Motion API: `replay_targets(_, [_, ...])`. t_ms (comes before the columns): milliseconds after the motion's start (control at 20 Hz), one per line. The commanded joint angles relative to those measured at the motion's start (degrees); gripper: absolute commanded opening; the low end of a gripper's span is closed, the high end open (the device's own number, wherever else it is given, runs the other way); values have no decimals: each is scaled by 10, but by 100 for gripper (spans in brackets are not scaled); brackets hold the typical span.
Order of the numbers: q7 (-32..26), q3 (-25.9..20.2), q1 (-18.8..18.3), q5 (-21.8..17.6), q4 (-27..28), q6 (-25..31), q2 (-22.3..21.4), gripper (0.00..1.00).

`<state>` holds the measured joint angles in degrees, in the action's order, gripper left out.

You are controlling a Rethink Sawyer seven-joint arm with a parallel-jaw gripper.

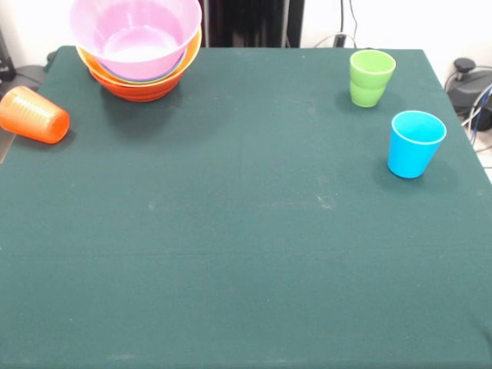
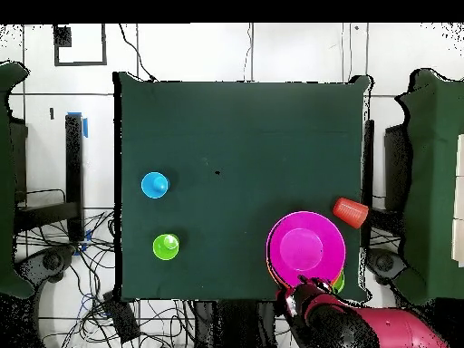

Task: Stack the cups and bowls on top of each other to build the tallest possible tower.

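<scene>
- Front view: the tower (image 1: 137, 48) of nested bowls stands at the far left of the green table (image 1: 246, 254), with a large pink bowl (image 1: 136, 31) uppermost, an orange rim below it and a red-orange bowl (image 1: 137, 87) at the base.
- Front view: 1 orange cup (image 1: 34, 114) lies on its side just left of and nearer than the tower, at the table's left edge.
- Front view: 2 cups stand upright, mouths up, well to the right of the tower: the lime green cup (image 1: 370, 78) farther back, the light blue cup (image 1: 415, 143) nearer.
- Overhead view: the tower (image 2: 306, 247) sits near the table's bottom edge; the gripper (image 2: 313, 294) shows just below it, and whether its fingers are spread or pressed together cannot be told.
- Overhead view: the orange cup (image 2: 350, 212) lies just up-right of the tower; the green (image 2: 166, 246) and blue (image 2: 154, 185) cups stand well left.
</scene>
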<state>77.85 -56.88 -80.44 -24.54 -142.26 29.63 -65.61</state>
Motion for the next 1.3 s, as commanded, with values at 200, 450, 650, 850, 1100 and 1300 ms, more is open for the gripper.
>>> replay_targets(200, [41,14,19,-15,-43,-43,24,100])
replay_targets(450, [47,15,25,-7,-44,-42,16,100])
replay_targets(650, [150,68,163,-24,0,16,-80,100])
replay_targets(850, [316,145,299,-106,73,88,-69,100])
replay_targets(1100, [439,204,386,-227,125,119,-79,100])
replay_targets(1300, [536,267,422,-356,147,69,-39,100])
